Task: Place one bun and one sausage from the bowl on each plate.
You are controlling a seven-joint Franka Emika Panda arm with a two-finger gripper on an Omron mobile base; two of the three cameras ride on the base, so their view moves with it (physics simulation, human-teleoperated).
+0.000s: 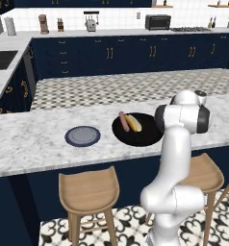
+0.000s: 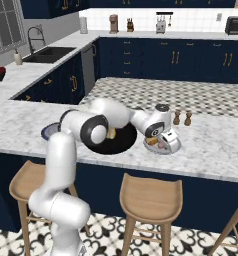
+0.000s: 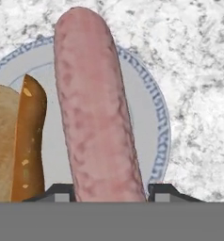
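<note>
My gripper [image 3: 109, 193] is shut on a pink sausage [image 3: 95, 108] and holds it just above the pale grey plate [image 3: 144, 113]. A brown bun [image 3: 17, 141] lies on that plate beside the sausage. In the right base view the gripper [image 2: 157, 142] hangs over this plate [image 2: 172, 146], right of the black bowl [image 2: 113, 145]. The bowl [image 1: 140, 137] holds another sausage [image 1: 122, 121] and another bun [image 1: 133, 123]. Left of the bowl lies the blue-grey plate [image 1: 82, 136] with nothing on it.
Two small wooden shakers [image 2: 182, 118] stand on the marble counter [image 2: 216, 145] behind the pale plate. Wooden stools [image 1: 89, 192] stand under the counter's near edge. My own arm [image 1: 181, 125] hides the bowl's right side in the left base view.
</note>
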